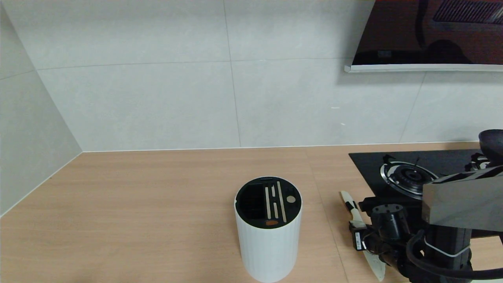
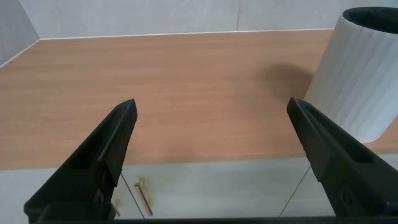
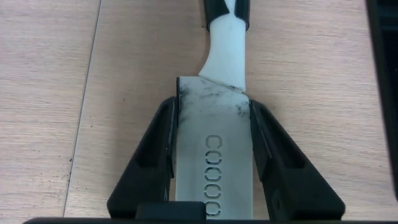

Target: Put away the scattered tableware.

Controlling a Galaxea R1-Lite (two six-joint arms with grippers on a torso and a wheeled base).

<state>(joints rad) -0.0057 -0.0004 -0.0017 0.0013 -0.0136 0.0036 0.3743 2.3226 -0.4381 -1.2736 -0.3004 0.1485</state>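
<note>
**My right hand has the knife**

My right gripper [image 3: 211, 104] is squeezed on the white knife [image 3: 214, 155], one finger on each side of the flat blade. The knife sits low on the wooden counter [image 1: 157, 196], beside the stove [image 1: 408, 173]. The white holder [image 1: 268, 236] with slots on top stands near. I think the knife goes there. My left gripper [image 2: 211, 106] is wide apart and holds nothing.

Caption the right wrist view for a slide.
Right tool clamps the white knife by its blade, on the wooden counter.
</note>
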